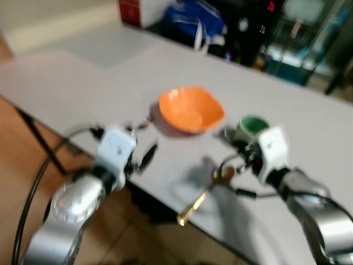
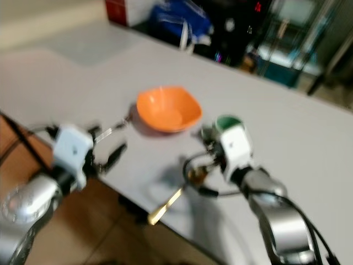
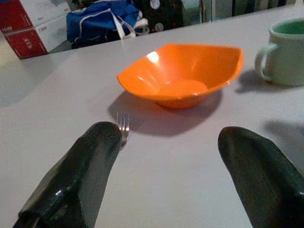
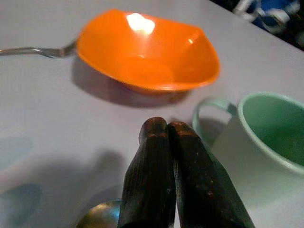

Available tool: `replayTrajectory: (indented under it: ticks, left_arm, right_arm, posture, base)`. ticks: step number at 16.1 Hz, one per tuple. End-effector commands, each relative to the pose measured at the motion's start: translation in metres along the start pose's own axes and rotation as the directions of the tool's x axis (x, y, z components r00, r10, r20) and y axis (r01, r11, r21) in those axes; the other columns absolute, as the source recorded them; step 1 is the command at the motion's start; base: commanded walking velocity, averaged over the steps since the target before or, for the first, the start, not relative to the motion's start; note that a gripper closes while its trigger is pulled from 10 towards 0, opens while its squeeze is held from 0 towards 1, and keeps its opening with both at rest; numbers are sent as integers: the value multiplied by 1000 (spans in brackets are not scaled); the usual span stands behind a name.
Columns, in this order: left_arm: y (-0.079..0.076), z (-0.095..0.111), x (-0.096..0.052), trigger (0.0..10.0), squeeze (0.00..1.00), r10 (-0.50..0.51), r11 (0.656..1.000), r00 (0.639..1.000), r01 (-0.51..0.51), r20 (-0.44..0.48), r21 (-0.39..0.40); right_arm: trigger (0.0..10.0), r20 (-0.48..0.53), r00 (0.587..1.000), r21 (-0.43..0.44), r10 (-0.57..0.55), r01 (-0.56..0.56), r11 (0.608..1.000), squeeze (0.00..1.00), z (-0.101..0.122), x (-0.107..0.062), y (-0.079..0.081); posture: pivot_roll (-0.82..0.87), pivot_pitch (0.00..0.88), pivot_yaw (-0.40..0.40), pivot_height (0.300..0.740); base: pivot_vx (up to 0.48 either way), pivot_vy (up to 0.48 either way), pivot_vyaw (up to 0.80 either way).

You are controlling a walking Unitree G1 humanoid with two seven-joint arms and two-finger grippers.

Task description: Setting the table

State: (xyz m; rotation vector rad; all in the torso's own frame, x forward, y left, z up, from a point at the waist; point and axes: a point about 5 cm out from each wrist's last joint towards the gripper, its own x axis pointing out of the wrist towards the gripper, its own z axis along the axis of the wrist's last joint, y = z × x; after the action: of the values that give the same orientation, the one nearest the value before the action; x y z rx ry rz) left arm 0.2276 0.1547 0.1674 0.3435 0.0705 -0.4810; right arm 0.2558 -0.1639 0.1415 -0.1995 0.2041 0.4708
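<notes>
My right gripper (image 4: 164,130) has its fingers pressed together, empty, just above a gold spoon (image 1: 203,197) lying at the table's (image 1: 309,127) near edge, handle overhanging. A green mug (image 4: 266,142) sits just beside it. My left gripper (image 3: 173,147), jaws apart, faces the orange bowl (image 3: 183,73); a fork (image 3: 123,124) lies by one finger.

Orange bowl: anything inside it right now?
The glossy orange bowl on the white table looks empty; its near inner wall is hidden behind the rim.
</notes>
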Motion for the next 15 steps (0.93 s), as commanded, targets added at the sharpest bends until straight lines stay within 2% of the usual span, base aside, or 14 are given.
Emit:
replayTrajectory:
  ticks: [1,2,3,6,8,9,10,11,12,15]
  left_arm:
    - [-5,1,-1,10000,0,-49,999,999,49,21,-8]
    - [-6,-1,-4,10000,0,-74,997,997,74,32,-17]
    - [-1,-9,-7,10000,0,-61,998,998,62,24,-24]
    - [8,-22,-12,10000,0,-62,997,998,63,-33,53]
    - [17,-29,-27,10000,0,-95,994,995,96,-19,45]
    - [18,-30,-29,10000,0,-102,994,995,103,-20,41]
    - [23,-36,-37,10000,0,-129,991,992,130,-9,39]
    - [25,-38,-43,10000,0,-149,989,989,148,10,26]
    - [15,-36,-45,10000,0,-220,975,975,220,22,16]
    - [-3,-42,-52,10000,0,-346,938,938,346,-6,-7]
  right_arm:
    - [10000,-11,1000,-31,-4,4,1000,0,1,-1,-5]
    - [10000,-23,1000,-44,11,-12,999,0,0,-1,-5]
    - [10000,-58,998,-46,-2,-1,999,0,-4,0,-11]
    - [10000,-112,993,-57,-24,17,998,0,-17,0,-19]
    - [10000,-85,996,-56,33,-38,998,0,-22,-8,-19]
    - [10000,-73,996,-53,44,-48,997,0,-22,-9,-19]
    - [0,-87,996,-41,37,-40,998,0,-28,-13,-25]
    - [0,-112,993,-49,24,-29,998,0,-34,-16,-31]
    - [0,-131,991,-100,41,-55,993,0,-38,-19,-35]
    - [0,-175,969,-112,174,-195,974,0,-43,-27,-33]
  posture:
    - [-32,50,-51,740]
    - [-30,51,-50,740]
    - [-30,51,-48,740]
    - [-22,49,-47,740]
    - [-20,47,-36,740]
    - [-20,47,-36,740]
    - [-14,48,-32,740]
    - [-14,48,-32,740]
    - [-11,44,-35,740]
    - [-9,40,-36,740]
  base:
    - [0,0,0]
    - [0,0,0]
    - [0,0,0]
    - [0,0,0]
    - [0,0,0]
    - [0,0,0]
    - [0,0,0]
    - [0,0,0]
    - [0,0,0]
    - [0,0,0]
